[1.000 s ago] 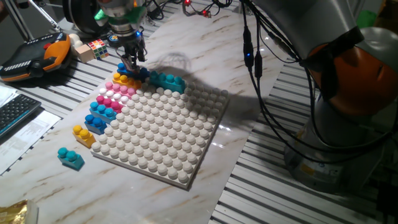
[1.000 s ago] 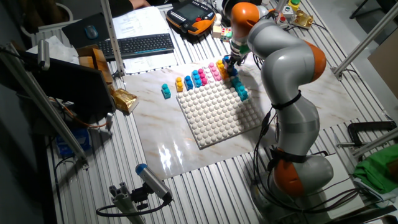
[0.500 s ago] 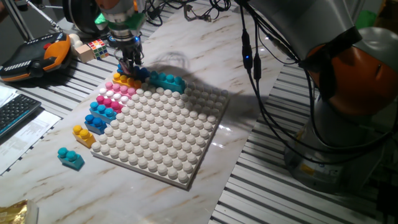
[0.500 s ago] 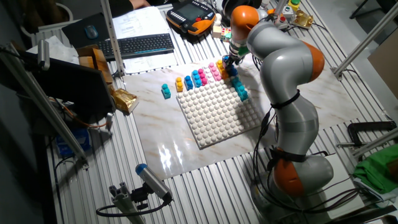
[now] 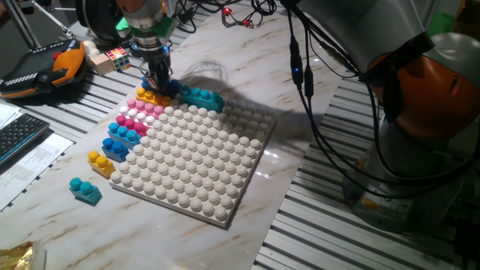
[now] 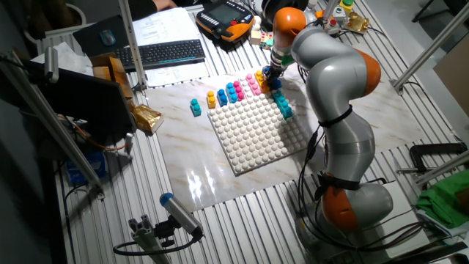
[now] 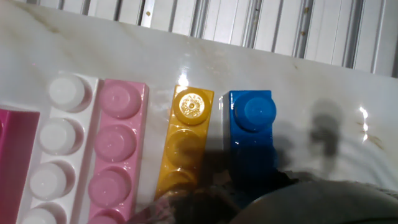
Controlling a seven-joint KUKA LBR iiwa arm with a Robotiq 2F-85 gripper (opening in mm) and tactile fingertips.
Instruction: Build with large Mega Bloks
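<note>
My gripper (image 5: 158, 78) hangs low over the far left corner of the white baseplate (image 5: 195, 157), its fingertips down at a blue Mega Blok (image 5: 166, 85). In the hand view this blue brick (image 7: 250, 134) lies beside a yellow-orange brick (image 7: 186, 137) and a pink brick (image 7: 115, 149). Dark blurred fingers (image 7: 249, 202) cover their near ends, hiding whether the fingers are open or shut. A teal brick (image 5: 201, 97) sits on the plate's far edge. Pink (image 5: 133, 118), blue (image 5: 120, 139) and yellow (image 5: 99, 161) bricks line the left edge. A teal brick (image 5: 85, 190) lies loose on the table.
A small multicoloured cube (image 5: 116, 56) and an orange teach pendant (image 5: 45, 67) lie behind the gripper. A keyboard (image 5: 15, 139) is at the left. Black cables (image 5: 307, 82) hang from the arm over the plate's right side. The robot's base (image 5: 420, 150) stands at the right.
The gripper has shifted slightly to the left over the blue brick. The bricks have not visibly moved.
</note>
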